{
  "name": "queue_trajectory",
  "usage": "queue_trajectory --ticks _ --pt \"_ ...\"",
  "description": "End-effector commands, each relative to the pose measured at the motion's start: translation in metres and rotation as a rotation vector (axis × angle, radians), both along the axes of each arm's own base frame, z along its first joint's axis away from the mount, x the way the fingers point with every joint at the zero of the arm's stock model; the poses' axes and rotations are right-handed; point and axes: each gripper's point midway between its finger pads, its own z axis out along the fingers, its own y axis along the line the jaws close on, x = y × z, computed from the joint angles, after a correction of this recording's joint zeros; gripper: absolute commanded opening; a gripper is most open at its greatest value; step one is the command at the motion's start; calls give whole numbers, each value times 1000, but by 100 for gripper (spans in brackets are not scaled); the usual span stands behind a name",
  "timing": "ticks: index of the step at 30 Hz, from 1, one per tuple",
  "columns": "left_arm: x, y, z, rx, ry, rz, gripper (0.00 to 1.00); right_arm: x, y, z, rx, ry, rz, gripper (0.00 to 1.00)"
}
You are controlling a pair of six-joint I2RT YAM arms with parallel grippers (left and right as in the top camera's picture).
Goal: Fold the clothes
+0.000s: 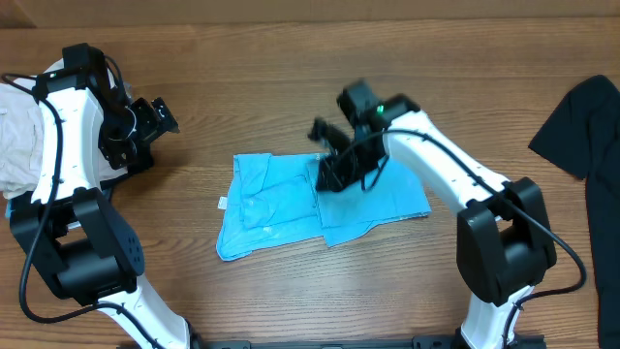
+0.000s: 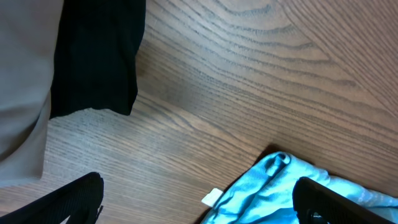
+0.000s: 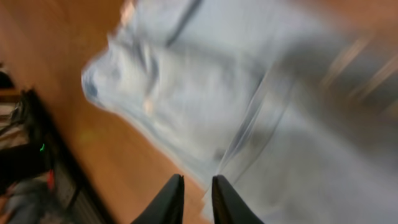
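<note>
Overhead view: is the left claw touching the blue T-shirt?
No, the left claw is over the bare table, with a clear gap to the blue T-shirt.

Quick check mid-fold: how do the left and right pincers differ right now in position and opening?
The left pincer hangs over bare table up-left of the blue T-shirt; the right pincer is over the shirt's middle. The left pincer's fingers are spread wide; the right pincer's are nearly together. The left wrist view is sharp, the right wrist view blurred. Neither visibly holds cloth.
</note>
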Motion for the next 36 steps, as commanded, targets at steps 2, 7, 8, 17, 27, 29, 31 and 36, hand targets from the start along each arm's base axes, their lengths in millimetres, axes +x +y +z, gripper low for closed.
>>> queue_trajectory --ticks 2,7,8,17,27,29,31,36 --pt "1 -2 -2 -12 1 -3 100 36 -10 0 -83 -126 -65 22" --pt "1 -2 -2 -12 1 -3 100 40 -8 -46 -122 -59 -59 22" --pt "1 -2 -2 -12 1 -3 100 43 -9 -55 -131 -55 -62 22" --pt "1 -2 -2 -12 1 -3 100 91 12 -14 9 -172 -125 23" --pt "1 -2 -2 -12 1 -3 100 89 -190 18 -232 19 -343 53" --pt "1 -2 -2 -12 1 -3 100 88 -225 10 -233 47 -414 59" --pt "1 -2 -2 -12 1 -3 100 86 -249 0 -181 88 -491 64" --pt "1 -2 -2 -12 1 -3 100 67 -260 -34 -56 175 -556 65"
